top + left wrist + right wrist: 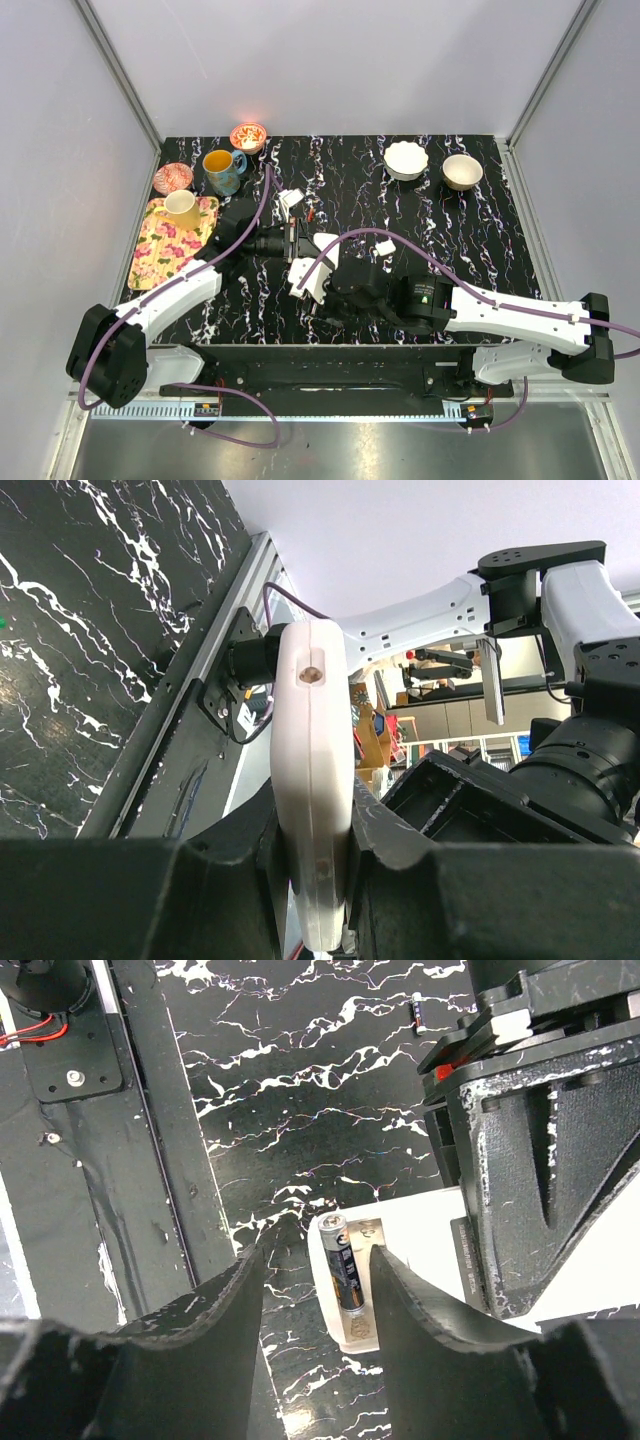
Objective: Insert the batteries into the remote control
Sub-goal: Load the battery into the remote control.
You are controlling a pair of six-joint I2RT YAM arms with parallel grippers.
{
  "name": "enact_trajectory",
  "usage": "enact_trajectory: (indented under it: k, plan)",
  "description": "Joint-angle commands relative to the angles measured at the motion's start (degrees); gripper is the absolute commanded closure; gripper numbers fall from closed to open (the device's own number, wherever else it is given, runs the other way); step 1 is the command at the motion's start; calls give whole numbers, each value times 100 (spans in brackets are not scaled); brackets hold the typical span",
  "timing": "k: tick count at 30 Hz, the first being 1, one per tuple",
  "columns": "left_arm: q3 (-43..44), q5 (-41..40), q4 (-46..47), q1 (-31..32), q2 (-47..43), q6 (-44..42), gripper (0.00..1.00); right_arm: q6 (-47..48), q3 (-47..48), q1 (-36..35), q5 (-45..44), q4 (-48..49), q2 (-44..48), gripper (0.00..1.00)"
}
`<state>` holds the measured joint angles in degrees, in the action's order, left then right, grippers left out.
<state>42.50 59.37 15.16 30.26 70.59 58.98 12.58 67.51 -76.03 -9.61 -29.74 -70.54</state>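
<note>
The remote control [312, 770] is a flat white handset standing on edge, with my left gripper [315, 855] shut on its two faces. In the top view it hangs over the middle of the table [306, 277], between the two wrists. In the right wrist view its plain back [420, 1240] faces the camera with the compartment uncovered. One dark battery [343, 1265] lies in that compartment. My right gripper [320, 1295] is open, with one finger on each side of the battery and touching neither it nor the remote. Another battery lies on the table beyond the remote.
A small white piece [384, 247] lies right of the remote. Two bowls [406, 160] [462, 172] stand at the back right. A blue mug [222, 172], small patterned bowls [248, 136] and a flowered tray [165, 255] with a yellow cup [182, 208] fill the back left.
</note>
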Motion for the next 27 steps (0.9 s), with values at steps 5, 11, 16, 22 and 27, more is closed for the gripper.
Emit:
enact_trajectory:
  k: [5,11,16,22,27]
  plan:
    - [-40,83,286,6,-36,43,100,-62,369,27,-410,117,172,39]
    - [-66,74,277,6,-10,26,100,-142,421,44,-621,161,181,31]
    - [-84,74,277,6,-1,17,100,-186,465,62,-762,284,208,27]
    - [-93,66,286,6,8,8,100,-212,588,80,-815,407,278,22]
    - [-102,57,295,6,16,-27,100,-265,624,79,-841,451,410,20]
